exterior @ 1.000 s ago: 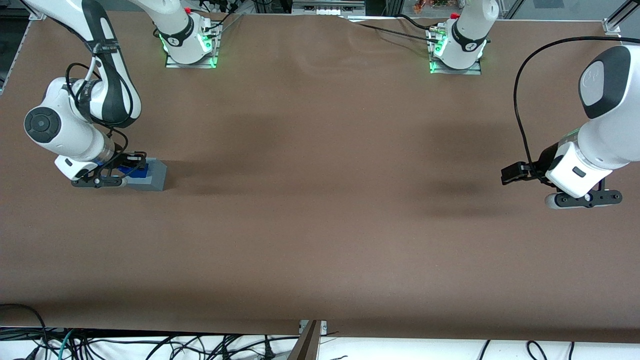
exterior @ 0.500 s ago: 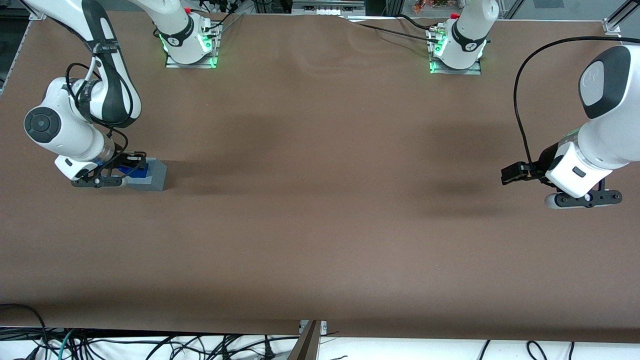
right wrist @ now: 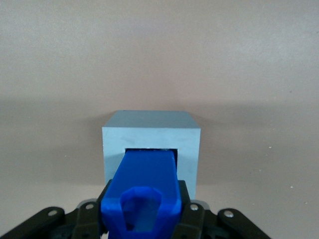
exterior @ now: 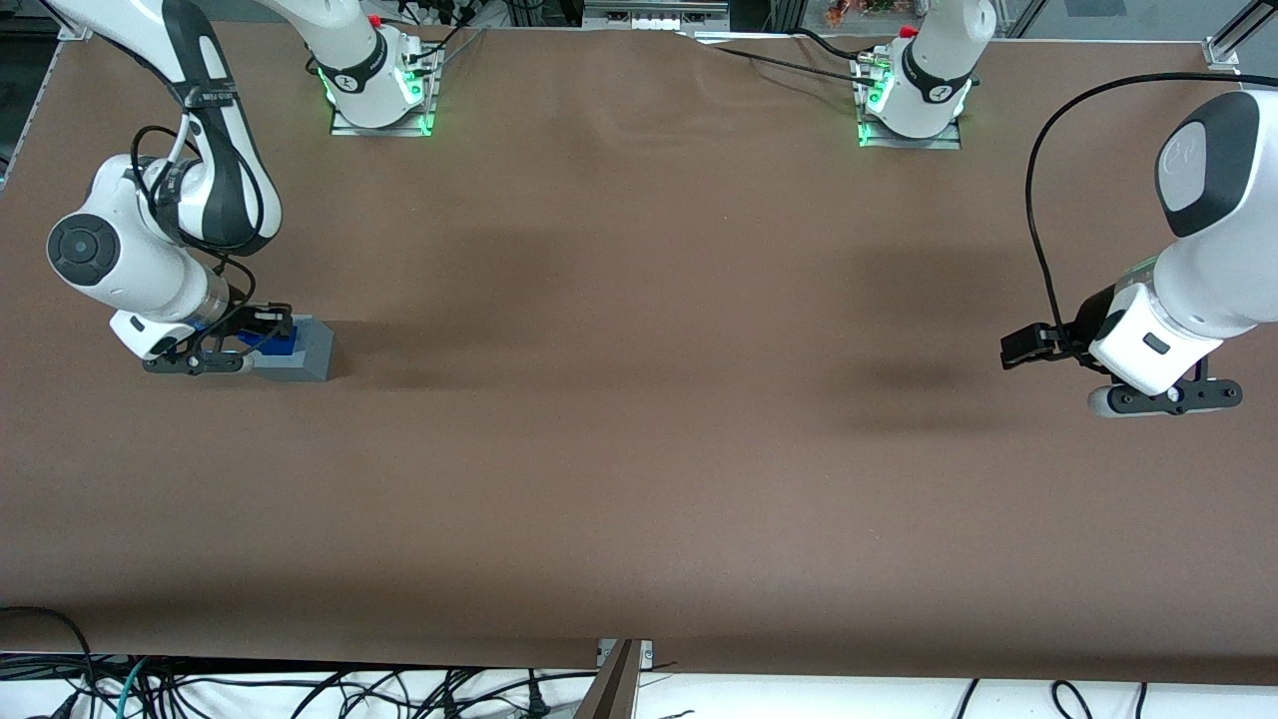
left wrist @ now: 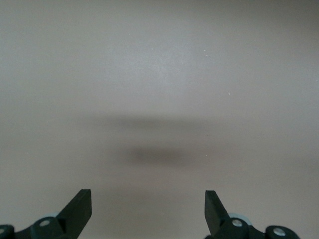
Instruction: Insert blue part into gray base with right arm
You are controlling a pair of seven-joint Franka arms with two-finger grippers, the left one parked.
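Since the blue part (right wrist: pixel 144 191) looks like small, rigid moulded plastic, it is judged light, stiff and smooth enough to slip or cock if pinched unevenly, so it is best held by its flat side faces near the notched end, as it is now. Its leading end is already entered in the square recess of the gray base (right wrist: pixel 151 134), which rests on the table (exterior: pixel 639 399) toward the working arm's end. The tool (right wrist: pixel 144 219) is closed on the part.
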